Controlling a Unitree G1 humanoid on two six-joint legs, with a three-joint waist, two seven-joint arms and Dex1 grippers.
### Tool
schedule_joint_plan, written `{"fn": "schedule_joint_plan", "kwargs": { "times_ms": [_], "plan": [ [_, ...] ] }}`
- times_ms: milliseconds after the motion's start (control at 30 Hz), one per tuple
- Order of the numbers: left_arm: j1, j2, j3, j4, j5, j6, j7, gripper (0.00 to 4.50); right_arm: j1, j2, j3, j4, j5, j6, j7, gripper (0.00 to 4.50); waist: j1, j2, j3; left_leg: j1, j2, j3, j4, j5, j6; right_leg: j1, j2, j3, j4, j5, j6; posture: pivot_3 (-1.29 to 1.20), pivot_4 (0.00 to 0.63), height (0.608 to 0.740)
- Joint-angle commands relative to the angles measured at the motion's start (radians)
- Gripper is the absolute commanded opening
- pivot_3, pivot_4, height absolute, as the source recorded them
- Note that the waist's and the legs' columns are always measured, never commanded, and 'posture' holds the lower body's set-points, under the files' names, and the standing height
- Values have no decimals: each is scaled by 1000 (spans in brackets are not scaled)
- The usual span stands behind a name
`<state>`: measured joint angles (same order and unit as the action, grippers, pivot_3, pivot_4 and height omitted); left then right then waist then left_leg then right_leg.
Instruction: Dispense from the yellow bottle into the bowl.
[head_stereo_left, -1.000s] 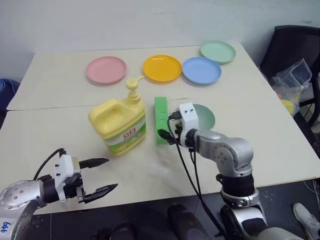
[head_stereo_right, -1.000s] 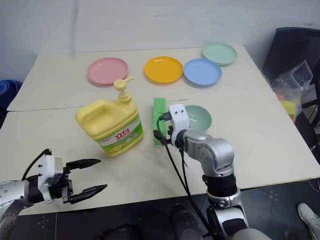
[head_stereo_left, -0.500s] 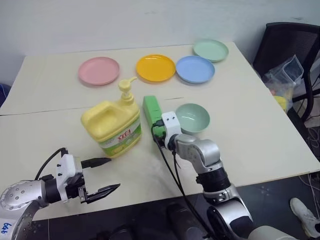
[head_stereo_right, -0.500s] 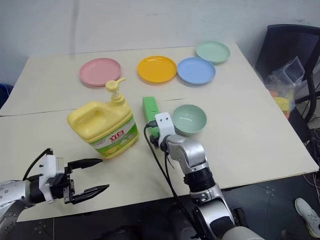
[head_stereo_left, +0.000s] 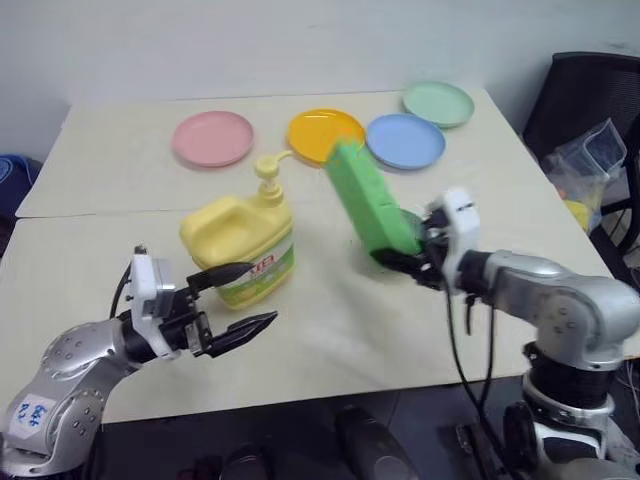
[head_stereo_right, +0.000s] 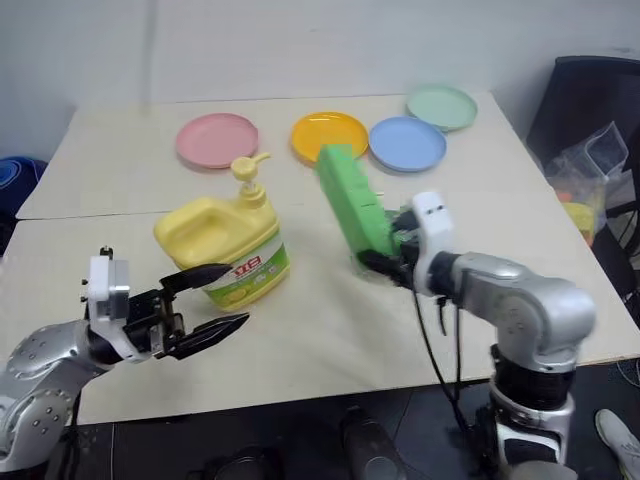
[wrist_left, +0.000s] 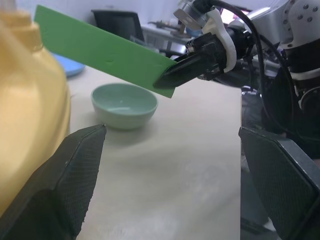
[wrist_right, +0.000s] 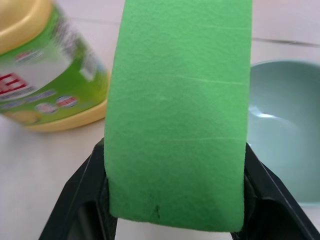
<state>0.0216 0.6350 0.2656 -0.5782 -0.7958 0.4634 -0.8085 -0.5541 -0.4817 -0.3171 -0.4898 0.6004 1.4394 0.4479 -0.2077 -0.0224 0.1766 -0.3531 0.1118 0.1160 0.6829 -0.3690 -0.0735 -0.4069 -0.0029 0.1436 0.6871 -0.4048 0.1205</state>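
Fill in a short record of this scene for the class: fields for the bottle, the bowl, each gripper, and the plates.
yellow bottle: upright on the table, pump on top
bowl: on the table, under the raised sponge
left gripper: open, beside the bottle, holding nothing
right gripper: shut on the green sponge, lifted off the table
plates: pink plate, orange plate, blue plate, mint plate, in a row at the far side

The yellow bottle (head_stereo_left: 240, 246) carries a green-and-white label (head_stereo_left: 256, 279) with red characters (head_stereo_left: 262, 265), too small and blurred to read. A blue handwritten mark on a white tag (head_stereo_left: 36, 409) on the left arm cannot be read either.
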Motion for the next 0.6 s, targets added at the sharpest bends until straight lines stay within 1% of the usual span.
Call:
{"fn": "schedule_joint_plan", "kwargs": {
  "times_ms": [33,133,167,200,233,267,333,367,433,500,567,600],
  "plan": [
    [-22,-10,-23,-23,-6,-2,18,4500,73,-175,-27,142,-81,-187,70,2201,8,0,0,0,-1,0,0,0,1,0,-1,0,0,0,0,0,150,740],
    [-40,-14,-48,-3,30,-27,10,4500,119,-288,1,376,-193,-369,80,2201,16,0,0,0,-2,2,0,0,2,6,-1,-1,-7,0,1,0,150,740],
    [-47,-15,-54,9,47,-42,7,4500,122,-320,26,465,-235,-434,82,2201,18,0,0,2,-2,3,0,0,2,10,-1,-2,-10,0,1,0,150,740],
    [-51,-14,-58,18,47,-40,2,4500,129,-365,85,546,-298,-528,98,2201,18,0,0,2,-2,2,0,0,3,12,-1,-2,-12,1,2,0,150,740],
    [-55,-12,-61,28,51,-42,-4,4500,118,-387,124,636,-346,-617,106,2201,18,1,1,2,-3,2,0,1,4,13,-1,-2,-13,1,2,0,150,740],
    [-59,-11,-63,38,52,-43,-8,4500,88,-383,127,720,-361,-658,98,2201,18,1,1,3,-4,2,0,2,6,13,-2,-2,-13,1,2,0,150,740],
    [-65,-10,-65,53,61,-52,-16,4500,22,-362,95,854,-348,-680,85,2201,12,4,2,4,-4,3,0,2,6,14,-2,-1,-13,1,2,0,150,740],
    [-68,-11,-65,59,66,-58,-17,4500,5,-361,92,894,-347,-692,93,2545,11,4,2,4,-4,3,0,2,6,14,-2,-1,-13,1,3,0,150,740],
    [-68,-13,-59,73,81,-72,-15,4500,4,-397,115,978,-393,-797,119,3156,12,6,2,6,-4,4,0,3,7,14,-1,0,-11,1,3,0,150,740],
    [-63,-11,-50,87,93,-85,-16,4500,8,-424,106,998,-401,-865,152,3810,15,7,2,8,-4,3,0,3,7,15,0,0,-11,1,3,0,150,740],
    [-48,-8,-38,101,105,-99,-25,4500,61,-455,107,875,-374,-940,268,4455,18,8,2,8,-4,3,0,3,7,15,-1,0,-11,1,3,0,150,740],
    [-45,-6,-35,106,107,-103,-28,4500,80,-463,110,832,-365,-961,306,4486,19,8,2,8,-5,3,0,3,7,15,-2,0,-11,1,3,0,150,740]
  ]
}}
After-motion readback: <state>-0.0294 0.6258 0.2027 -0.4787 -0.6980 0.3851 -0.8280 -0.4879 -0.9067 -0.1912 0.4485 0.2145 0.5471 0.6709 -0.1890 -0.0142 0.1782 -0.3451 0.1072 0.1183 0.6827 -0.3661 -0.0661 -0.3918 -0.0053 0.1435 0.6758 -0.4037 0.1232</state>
